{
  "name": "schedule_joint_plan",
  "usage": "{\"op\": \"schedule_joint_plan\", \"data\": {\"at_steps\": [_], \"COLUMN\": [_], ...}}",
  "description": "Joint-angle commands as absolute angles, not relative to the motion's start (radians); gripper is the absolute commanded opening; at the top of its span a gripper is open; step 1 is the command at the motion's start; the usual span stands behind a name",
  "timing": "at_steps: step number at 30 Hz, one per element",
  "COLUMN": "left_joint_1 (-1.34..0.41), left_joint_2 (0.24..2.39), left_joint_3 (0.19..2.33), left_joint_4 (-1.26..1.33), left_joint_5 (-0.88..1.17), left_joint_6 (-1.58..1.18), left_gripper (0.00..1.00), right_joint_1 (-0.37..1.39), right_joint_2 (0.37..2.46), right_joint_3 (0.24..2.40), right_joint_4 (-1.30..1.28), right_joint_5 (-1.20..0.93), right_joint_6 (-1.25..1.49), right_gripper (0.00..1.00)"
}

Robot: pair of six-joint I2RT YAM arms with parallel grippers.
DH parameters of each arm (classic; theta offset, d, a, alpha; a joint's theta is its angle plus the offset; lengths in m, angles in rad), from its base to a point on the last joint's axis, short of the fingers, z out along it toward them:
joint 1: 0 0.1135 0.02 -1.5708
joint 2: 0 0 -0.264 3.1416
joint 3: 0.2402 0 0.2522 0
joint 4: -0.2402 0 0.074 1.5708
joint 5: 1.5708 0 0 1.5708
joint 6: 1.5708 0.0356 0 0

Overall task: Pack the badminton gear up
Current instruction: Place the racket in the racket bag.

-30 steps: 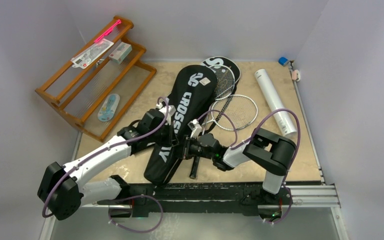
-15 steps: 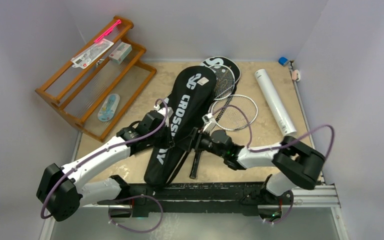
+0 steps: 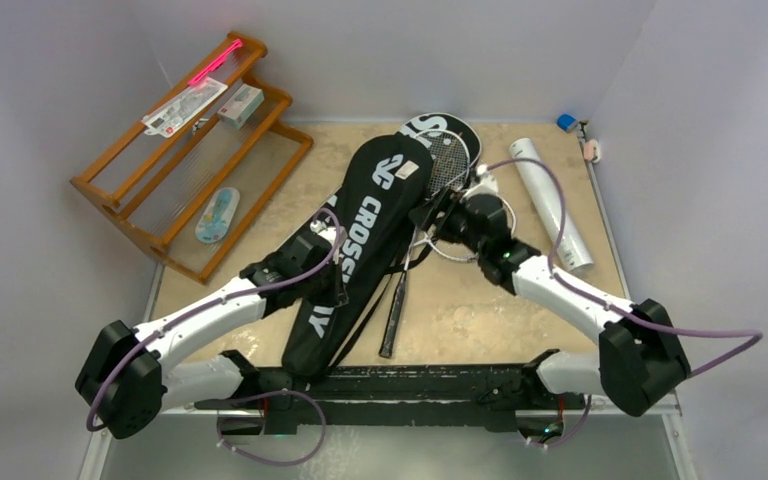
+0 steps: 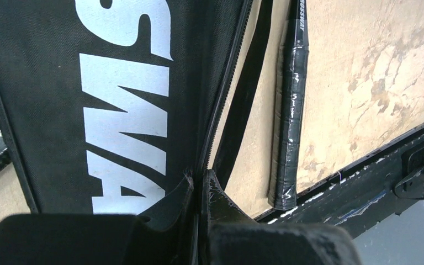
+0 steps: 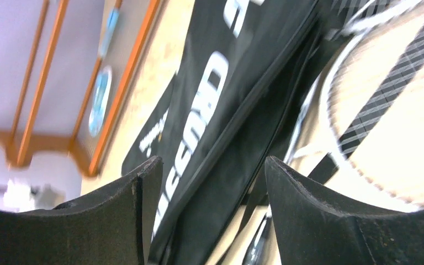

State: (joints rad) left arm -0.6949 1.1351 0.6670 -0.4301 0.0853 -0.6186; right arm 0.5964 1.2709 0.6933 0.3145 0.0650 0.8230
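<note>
Your left pincer (image 4: 199,190) is pinched shut on the CROSSWAY cover (image 4: 116,83) at its zipper edge. Your right pincer (image 5: 211,165) is spread wide, holding nothing, racket head (image 5: 331,110) just ahead of it.

Overhead view looks down; both close wrist views share the CROSSWAY cover (image 3: 365,225).

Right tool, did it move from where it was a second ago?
Yes. The right tool went away from the near edge, farther back, closer to the white tube.
</note>
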Motion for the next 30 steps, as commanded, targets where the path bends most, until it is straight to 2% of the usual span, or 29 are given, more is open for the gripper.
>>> {"op": "schedule_joint_plan", "data": {"at_steps": [1, 5, 10, 16, 30], "left_joint_1": [-0.697, -0.697, -0.697, -0.697, -0.697], "left_joint_2": [1.148, 1.154, 1.149, 1.139, 1.117], "left_joint_3": [0.651, 0.644, 0.628, 0.626, 0.63], "left_joint_4": [-0.366, -0.364, -0.362, -0.365, -0.365], "left_joint_5": [0.113, 0.103, 0.098, 0.106, 0.081], "left_joint_6": [-0.63, -0.629, -0.629, -0.629, -0.627], "left_gripper": [0.0, 0.0, 0.0, 0.0, 0.0], "right_joint_1": [0.436, 0.317, 0.256, 0.239, 0.238], "right_joint_2": [1.33, 1.452, 1.604, 1.781, 2.079], "right_joint_3": [0.842, 0.971, 1.111, 1.263, 1.477], "right_joint_4": [0.175, 0.159, 0.163, 0.165, 0.167], "right_joint_5": [0.011, -0.06, -0.124, -0.184, -0.213], "right_joint_6": [0.718, 0.698, 0.692, 0.695, 0.704], "right_gripper": [0.69, 0.66, 0.62, 0.57, 0.55]}}
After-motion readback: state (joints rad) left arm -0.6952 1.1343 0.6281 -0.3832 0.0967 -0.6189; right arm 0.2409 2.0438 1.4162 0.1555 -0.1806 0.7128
